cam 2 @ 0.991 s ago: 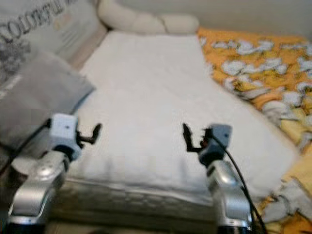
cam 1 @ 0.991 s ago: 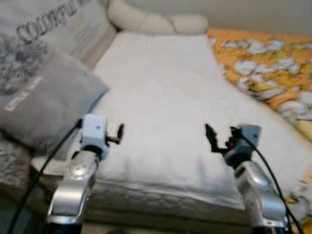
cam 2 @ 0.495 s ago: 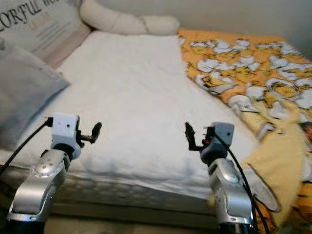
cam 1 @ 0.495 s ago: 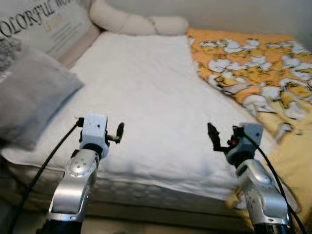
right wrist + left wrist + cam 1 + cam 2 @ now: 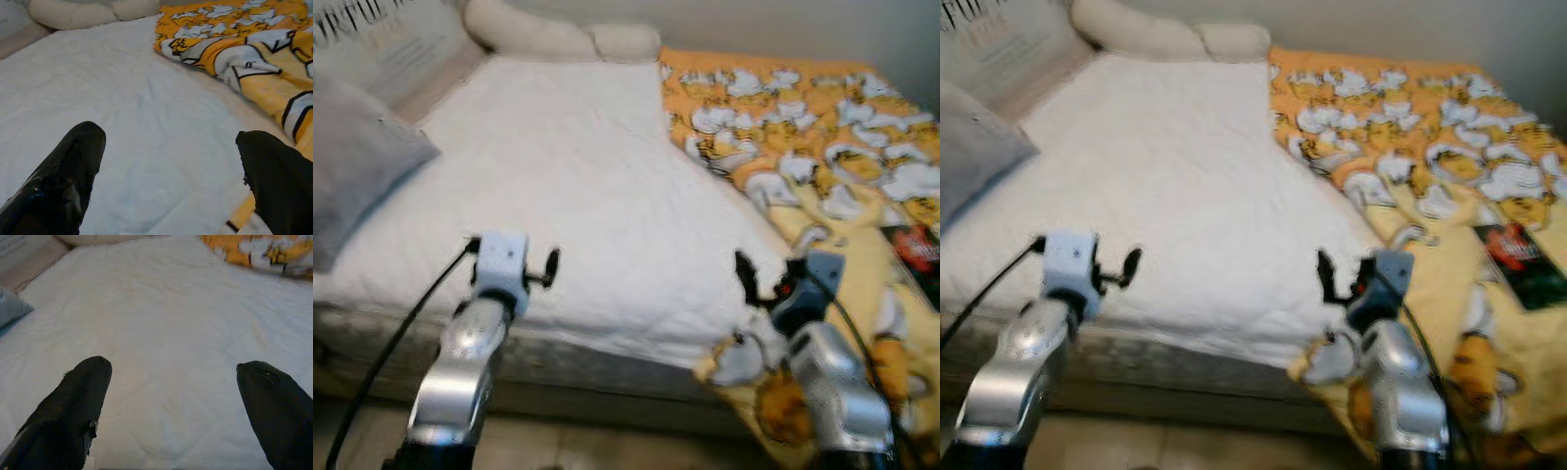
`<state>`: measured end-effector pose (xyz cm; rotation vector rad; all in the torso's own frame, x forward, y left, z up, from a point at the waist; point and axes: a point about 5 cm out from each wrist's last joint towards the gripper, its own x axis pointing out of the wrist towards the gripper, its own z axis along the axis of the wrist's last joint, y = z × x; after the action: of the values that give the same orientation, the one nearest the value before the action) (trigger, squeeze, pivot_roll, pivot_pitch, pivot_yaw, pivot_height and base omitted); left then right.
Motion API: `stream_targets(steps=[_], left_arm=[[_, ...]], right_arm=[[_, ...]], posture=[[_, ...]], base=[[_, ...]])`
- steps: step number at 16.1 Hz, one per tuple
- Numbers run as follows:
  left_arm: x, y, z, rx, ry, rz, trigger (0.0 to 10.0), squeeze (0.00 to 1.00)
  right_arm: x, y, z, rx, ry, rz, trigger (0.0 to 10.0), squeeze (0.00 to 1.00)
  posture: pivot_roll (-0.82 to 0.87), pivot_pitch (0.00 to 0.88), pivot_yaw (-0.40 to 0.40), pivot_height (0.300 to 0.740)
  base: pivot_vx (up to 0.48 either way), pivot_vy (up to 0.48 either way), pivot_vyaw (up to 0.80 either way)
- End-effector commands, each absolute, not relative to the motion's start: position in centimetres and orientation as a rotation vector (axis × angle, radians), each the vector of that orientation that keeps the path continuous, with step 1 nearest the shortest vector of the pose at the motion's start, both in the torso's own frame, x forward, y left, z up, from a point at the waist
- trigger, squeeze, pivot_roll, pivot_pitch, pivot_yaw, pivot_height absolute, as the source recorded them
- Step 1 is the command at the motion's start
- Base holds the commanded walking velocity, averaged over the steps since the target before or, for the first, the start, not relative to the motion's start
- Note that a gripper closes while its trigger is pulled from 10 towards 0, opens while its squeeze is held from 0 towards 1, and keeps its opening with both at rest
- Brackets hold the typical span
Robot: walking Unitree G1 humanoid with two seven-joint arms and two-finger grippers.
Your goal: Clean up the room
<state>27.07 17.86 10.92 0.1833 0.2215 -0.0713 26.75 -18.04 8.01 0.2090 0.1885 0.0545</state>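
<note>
A bed with a white sheet [image 5: 558,166] lies before me. An orange blanket with a cartoon print [image 5: 803,127] is rumpled over its right side and hangs over the near right corner. My left gripper [image 5: 551,264] hovers open over the near edge of the sheet, nothing between its fingers [image 5: 83,396]. Also open and empty, my right gripper [image 5: 744,276] is held just above the spot where sheet and blanket meet; in its wrist view the blanket [image 5: 254,54] lies beside one of its fingers [image 5: 274,171].
A grey pillow [image 5: 352,166] lies at the bed's left. Cream bolster pillows [image 5: 538,34] line the head end by the wall. A dark red and black flat item [image 5: 1513,250] rests on the blanket at far right. Pale floor [image 5: 607,450] runs along the bed's near side.
The whole view has swung to the right, so the camera moved: more of the orange blanket shows and the grey pillow has slid toward the left edge. Both arms keep the same pose.
</note>
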Motion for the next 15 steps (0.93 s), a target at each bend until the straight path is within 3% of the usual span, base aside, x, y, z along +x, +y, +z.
stream_targets(steps=[1, 9, 15], left_arm=[[27.21, 17.93, 11.36, 0.185, 0.204, -0.072, 10.0, 1.0], [27.24, 17.92, 11.35, 0.194, 0.202, -0.078, 10.0, 1.0], [27.17, 17.82, 11.32, 0.201, 0.203, -0.09, 10.0, 1.0]], right_arm=[[26.88, -17.88, 8.31, 0.203, 0.18, 0.064, 10.0, 1.0], [26.97, -17.91, 8.18, 0.204, 0.178, 0.055, 10.0, 1.0], [26.8, -18.06, 7.84, 0.206, 0.186, 0.033, 10.0, 1.0]], posture=[[-0.02, 0.0, -0.004, 0.74], [-0.02, 0.0, -0.003, 0.74], [-0.02, 0.0, -0.002, 0.74]], base=[[0.0, -0.356, 0.57], [0.0, -0.353, 0.65], [0.0, -0.355, 0.0]])
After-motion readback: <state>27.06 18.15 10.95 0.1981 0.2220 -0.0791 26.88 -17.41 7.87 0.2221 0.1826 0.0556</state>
